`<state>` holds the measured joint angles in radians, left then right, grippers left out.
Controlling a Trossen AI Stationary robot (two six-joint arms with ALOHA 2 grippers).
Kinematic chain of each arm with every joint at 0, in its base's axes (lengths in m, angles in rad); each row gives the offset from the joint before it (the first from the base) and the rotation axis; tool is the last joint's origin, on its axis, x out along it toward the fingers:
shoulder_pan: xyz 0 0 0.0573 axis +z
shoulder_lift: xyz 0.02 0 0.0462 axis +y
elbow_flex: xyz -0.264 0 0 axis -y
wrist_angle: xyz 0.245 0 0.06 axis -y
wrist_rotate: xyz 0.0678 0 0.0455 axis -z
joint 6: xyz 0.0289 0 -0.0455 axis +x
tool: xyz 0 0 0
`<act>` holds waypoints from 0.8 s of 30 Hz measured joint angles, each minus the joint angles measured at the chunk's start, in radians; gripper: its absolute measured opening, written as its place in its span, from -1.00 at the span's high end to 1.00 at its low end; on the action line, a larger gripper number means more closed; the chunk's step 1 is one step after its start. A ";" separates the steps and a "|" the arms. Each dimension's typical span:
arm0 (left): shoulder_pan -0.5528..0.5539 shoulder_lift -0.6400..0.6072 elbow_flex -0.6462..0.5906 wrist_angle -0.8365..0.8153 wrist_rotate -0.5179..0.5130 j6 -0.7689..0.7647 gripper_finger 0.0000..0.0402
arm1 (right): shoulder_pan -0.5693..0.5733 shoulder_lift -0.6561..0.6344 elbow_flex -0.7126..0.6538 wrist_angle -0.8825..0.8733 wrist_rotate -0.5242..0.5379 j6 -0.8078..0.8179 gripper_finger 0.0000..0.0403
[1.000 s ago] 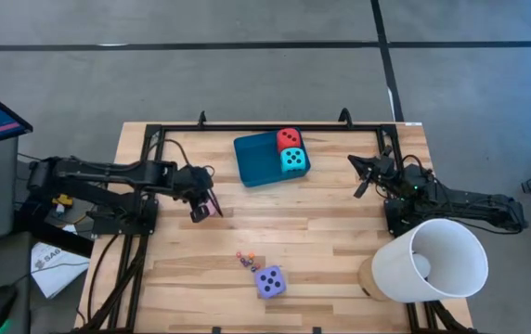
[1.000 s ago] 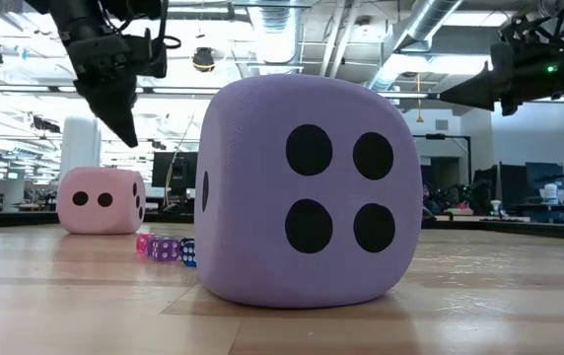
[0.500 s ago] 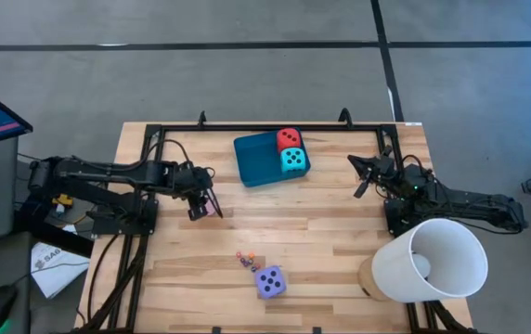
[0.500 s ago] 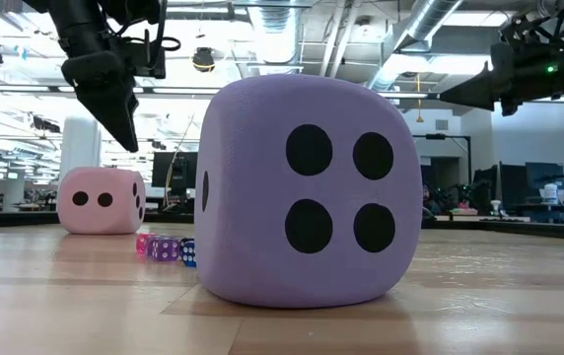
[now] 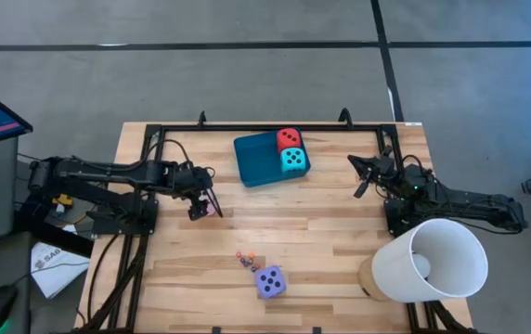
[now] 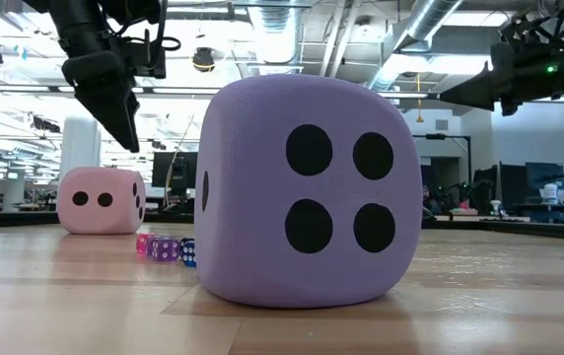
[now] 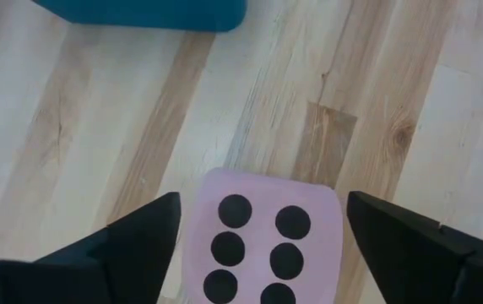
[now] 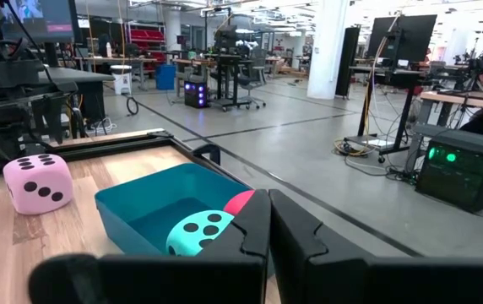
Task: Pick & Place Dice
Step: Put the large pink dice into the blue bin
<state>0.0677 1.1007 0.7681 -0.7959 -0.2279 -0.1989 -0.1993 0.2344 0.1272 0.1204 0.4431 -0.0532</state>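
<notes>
At nine o'clock on the table [image 5: 340, 232], your left hand [image 7: 258, 245] hangs spread over the pink die [image 7: 263, 241]; lower squarely before pinching. Right hand [image 5: 366, 178] waits pressed together.

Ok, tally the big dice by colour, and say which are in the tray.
Red die: 1, in the teal tray
Turquoise die: 1, in the tray
Pink die: 1, on the table, below the left gripper's open fingers
Purple die: 1, on the table
Total: 4 big dice, 2 in the tray
</notes>
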 joint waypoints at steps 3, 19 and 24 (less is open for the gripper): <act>0.000 0.000 0.000 0.020 0.000 0.000 -0.66 | 0.000 0.000 0.000 0.000 0.000 0.000 1.00; 0.000 0.000 0.000 0.239 0.019 -0.013 -0.65 | 0.001 0.000 0.000 0.000 0.000 0.001 1.00; 0.000 -0.010 0.000 0.247 0.019 -0.010 -0.64 | 0.000 0.000 0.000 0.000 0.000 0.001 1.00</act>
<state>0.0677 1.0908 0.7677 -0.5493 -0.2094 -0.2092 -0.1989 0.2344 0.1272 0.1204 0.4431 -0.0525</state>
